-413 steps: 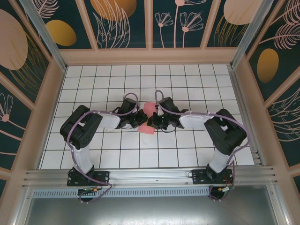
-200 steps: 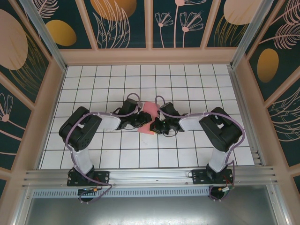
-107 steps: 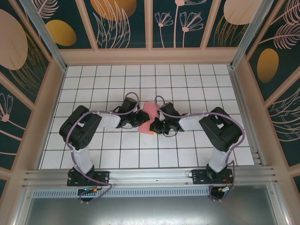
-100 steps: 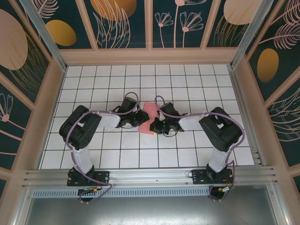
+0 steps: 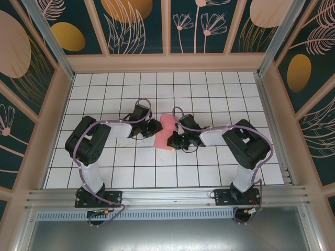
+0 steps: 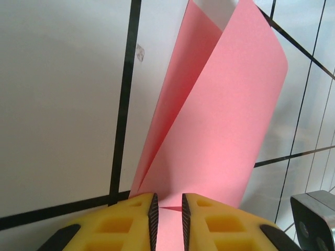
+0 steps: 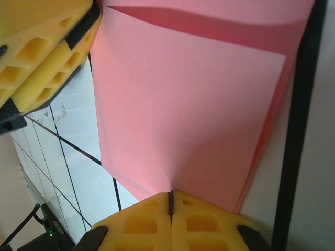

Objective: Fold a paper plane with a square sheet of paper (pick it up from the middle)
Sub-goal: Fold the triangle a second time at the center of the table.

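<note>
The sheet of paper (image 5: 165,130) is lying in the middle of the white gridded table (image 5: 209,89), between the two grippers. It is folded over on itself, and its two salmon-pink layers (image 6: 209,130) are splaying apart away from the left gripper (image 6: 169,203). The right gripper (image 5: 172,139) is reaching in from the right and clamping the sheet's edge. In its own camera its yellow fingers (image 7: 170,197) are pressing flush together, with the paper (image 7: 183,115) running into the seam. The left gripper (image 5: 154,127) is sitting just left of the sheet with its jaws narrowly parted and pink showing in the gap. Whether its pads are touching the paper I cannot tell. Both arms are stretching low over the tiles, elbows bending outward.
</note>
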{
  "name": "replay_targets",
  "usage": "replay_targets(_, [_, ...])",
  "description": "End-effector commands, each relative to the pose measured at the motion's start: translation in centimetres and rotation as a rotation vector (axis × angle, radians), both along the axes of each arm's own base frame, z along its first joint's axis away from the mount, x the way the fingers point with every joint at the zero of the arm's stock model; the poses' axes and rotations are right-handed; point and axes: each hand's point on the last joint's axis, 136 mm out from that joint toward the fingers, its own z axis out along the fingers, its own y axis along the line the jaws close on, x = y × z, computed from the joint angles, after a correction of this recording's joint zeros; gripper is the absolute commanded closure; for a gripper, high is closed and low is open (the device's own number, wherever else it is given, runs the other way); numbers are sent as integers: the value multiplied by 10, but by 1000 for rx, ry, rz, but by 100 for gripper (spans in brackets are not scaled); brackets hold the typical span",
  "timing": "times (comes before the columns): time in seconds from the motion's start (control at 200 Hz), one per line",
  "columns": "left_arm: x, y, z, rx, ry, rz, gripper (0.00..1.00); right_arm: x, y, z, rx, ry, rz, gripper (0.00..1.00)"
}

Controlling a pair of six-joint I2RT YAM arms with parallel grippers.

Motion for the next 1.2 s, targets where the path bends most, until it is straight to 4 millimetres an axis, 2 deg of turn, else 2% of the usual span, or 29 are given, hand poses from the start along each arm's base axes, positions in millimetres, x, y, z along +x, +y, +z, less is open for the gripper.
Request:
replay_targets(0.0, [19,27,-14,128,-20,58,76,-31,-30,-41,-150,132,11,100])
replay_targets(0.085, [19,31,-14,149,-19,55,76,-30,-29,-40,-146,130,11,100])
replay_targets(0.115, [28,29,-5,150,-42,61,76,-30,-29,-41,-145,128,14,100])
replay_targets(0.29, [34,31,6,169,-66,60,76,-29,-28,-41,-144,127,14,100])
replay_targets(0.355, [33,30,16,150,-80,56,75,-28,-27,-40,-143,125,16,100])
replay_targets(0.435, [31,18,43,51,-138,33,75,-27,-26,-39,-143,121,16,100])
replay_targets(0.55, [10,1,64,-112,-172,-38,78,-26,-25,-38,-137,121,16,100])
replay_targets(0.661, [-8,-16,68,-187,-160,-122,80,-25,-24,-38,-137,119,12,100])
replay_targets(0.806, [-24,-37,58,-235,-133,-205,81,-24,-24,-38,-138,119,8,100])
replay_targets(0.876, [-26,-42,50,-243,-119,-213,80,-24,-25,-38,-138,119,8,100])
replay_targets(1.036, [-14,-29,14,-115,-79,-140,81,-22,-22,-31,-121,105,10,100])
replay_targets(1.126, [-10,-18,-9,-23,-41,-97,83,-18,-16,-20,-89,85,15,100])
replay_targets(1.196, [-11,-11,-19,19,-25,-79,83,-15,-11,-11,-67,69,20,100])
